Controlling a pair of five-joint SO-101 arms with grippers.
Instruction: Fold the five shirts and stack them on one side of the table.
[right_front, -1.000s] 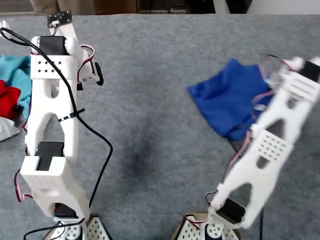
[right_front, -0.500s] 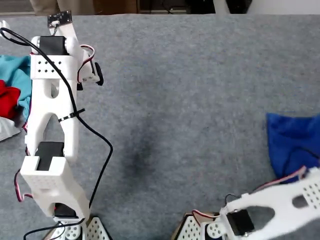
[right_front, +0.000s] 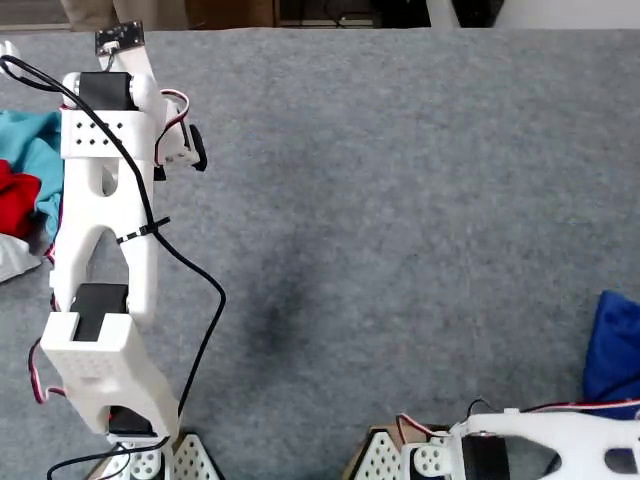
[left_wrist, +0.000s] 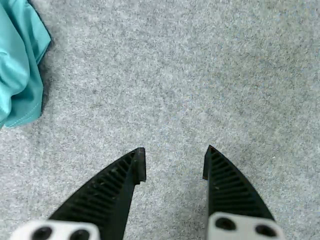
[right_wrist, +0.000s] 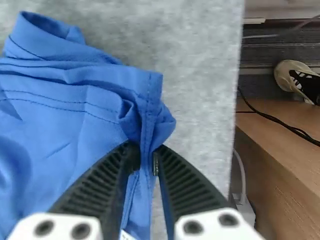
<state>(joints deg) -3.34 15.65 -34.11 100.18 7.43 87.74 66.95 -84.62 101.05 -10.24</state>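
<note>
Right wrist view, right hand (right_wrist: 145, 151) pinching blue shirt (right_wrist: 60, 100), left hand (left_wrist: 175, 152) parted

Bright, even light, one soft dim shadow on the table (right_front: 420, 140)

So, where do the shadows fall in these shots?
High view: a soft dark patch on the grey mat, shadow or stain, cannot tell. Left wrist view: a narrow shadow along the edge of the teal shirt. Right wrist view: dark creases in the blue shirt where the right tool pinches it.
</note>
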